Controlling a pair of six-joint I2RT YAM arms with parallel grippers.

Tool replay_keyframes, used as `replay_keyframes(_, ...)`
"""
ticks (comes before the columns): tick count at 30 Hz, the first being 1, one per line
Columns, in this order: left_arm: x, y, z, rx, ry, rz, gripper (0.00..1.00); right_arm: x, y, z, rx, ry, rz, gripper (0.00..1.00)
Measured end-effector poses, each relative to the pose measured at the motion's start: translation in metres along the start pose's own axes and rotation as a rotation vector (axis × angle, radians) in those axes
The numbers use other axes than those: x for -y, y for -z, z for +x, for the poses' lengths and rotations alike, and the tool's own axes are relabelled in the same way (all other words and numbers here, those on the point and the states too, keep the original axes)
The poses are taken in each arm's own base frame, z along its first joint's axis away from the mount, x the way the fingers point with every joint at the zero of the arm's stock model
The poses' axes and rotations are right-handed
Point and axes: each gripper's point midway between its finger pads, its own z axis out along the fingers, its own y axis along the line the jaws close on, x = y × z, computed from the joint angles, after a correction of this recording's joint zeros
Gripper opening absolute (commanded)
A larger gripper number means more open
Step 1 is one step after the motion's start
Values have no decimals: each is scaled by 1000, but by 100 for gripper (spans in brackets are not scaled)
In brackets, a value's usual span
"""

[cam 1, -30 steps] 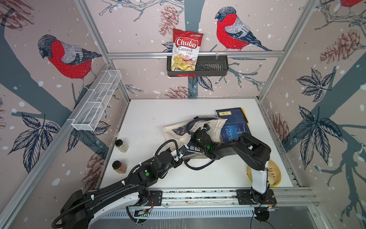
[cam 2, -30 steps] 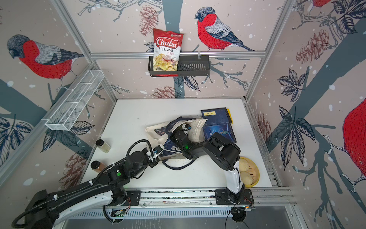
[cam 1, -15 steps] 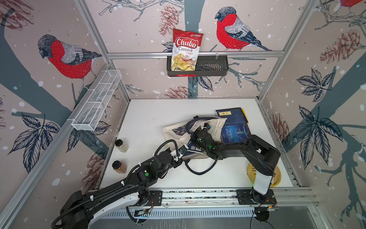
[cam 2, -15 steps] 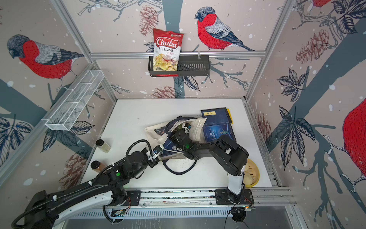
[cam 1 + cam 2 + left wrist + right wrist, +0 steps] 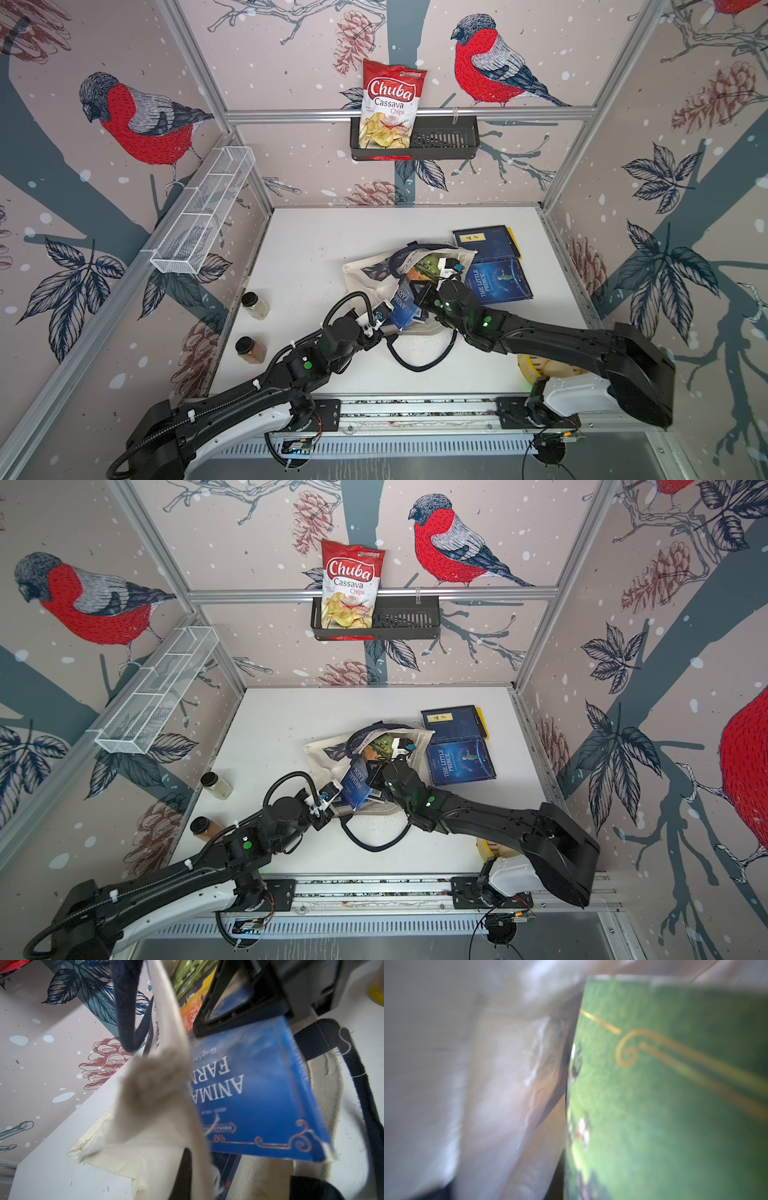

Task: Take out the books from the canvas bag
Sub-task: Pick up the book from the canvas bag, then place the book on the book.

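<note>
Clamped in the closed right tool (image 5: 417, 291), the Animal Farm book (image 5: 402, 309) could be snagged on the canvas bag (image 5: 361, 276), apparently pinched in the closed left tool (image 5: 384, 319).

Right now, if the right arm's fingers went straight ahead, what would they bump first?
The fingers pinch a book; straight ahead is probably the cloth of the bag. It's blurry, so I'm unsure.

At least five books (image 5: 496, 282) are counted, along with one canvas bag (image 5: 360, 277), two spice jars (image 5: 255, 305), one chips bag (image 5: 388, 108), two wall racks (image 5: 446, 139) and two arms (image 5: 561, 337).
</note>
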Motion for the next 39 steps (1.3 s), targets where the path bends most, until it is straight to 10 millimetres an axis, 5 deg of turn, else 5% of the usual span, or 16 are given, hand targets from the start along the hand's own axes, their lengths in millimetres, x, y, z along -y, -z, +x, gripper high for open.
replay_keyframes(7,-1,-1,0,-1,17,-6,0,-29,62,-48,140,70,-54,0)
replay_keyframes(12,-1,-2,0,-1,22,-6,0,-35,103,-105,333,69,-63,0)
replay_keyframes(19,0,-2,0,-4,21,-6,0,26,133,-193,536,-28,64,0)
replay_keyframes(25,0,-2,0,-2,22,-6,0,76,166,-233,643,-115,131,0)
replay_keyframes(29,0,-2,0,-1,22,-6,0,119,174,-240,658,-192,184,0)
replay_keyframes(34,-1,-2,-1,-1,22,-6,0,184,155,-220,568,-322,260,0)
replay_keyframes(39,-1,-2,-1,0,22,-6,0,205,126,-194,449,-382,240,0)
